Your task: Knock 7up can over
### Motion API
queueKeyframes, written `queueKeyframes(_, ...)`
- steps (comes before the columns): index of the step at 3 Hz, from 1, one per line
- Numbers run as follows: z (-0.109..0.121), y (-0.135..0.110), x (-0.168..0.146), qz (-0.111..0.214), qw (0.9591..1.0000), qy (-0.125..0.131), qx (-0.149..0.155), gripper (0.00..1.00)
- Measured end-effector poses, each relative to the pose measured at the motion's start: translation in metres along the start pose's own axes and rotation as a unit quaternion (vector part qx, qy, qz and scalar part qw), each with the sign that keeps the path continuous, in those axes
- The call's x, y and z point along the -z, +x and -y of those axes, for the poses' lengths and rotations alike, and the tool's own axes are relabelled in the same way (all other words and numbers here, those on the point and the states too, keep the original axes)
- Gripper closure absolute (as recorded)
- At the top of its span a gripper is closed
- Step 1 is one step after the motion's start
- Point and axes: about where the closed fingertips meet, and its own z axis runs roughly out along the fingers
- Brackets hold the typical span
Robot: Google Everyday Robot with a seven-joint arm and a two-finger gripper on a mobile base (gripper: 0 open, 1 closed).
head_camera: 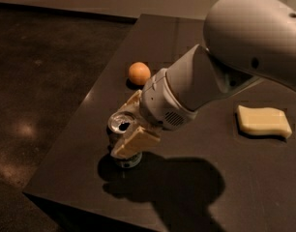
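The 7up can stands near the front left corner of the dark table. Its silver top with the pull-tab hole faces up and it leans slightly left. My gripper is down at the can with its cream fingers apart. One finger lies across the front of the can's body and hides most of it. The other finger is behind the can. The can's base shows below the near finger.
An orange ball lies on the table behind the can, near the left edge. A pale yellow sponge lies at the right. The table's left and front edges are close to the can. The dark floor lies beyond them.
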Motion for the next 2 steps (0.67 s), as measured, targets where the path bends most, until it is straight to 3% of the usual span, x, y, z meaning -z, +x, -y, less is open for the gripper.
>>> queueKeyframes(1, 0.004, -0.003, 0.006, -0.003, 1.0000, 0.006, -0.005, 0.62)
queueKeyframes(2, 0.015, -0.006, 0.028, -0.033, 0.9990, 0.030, -0.007, 0.86)
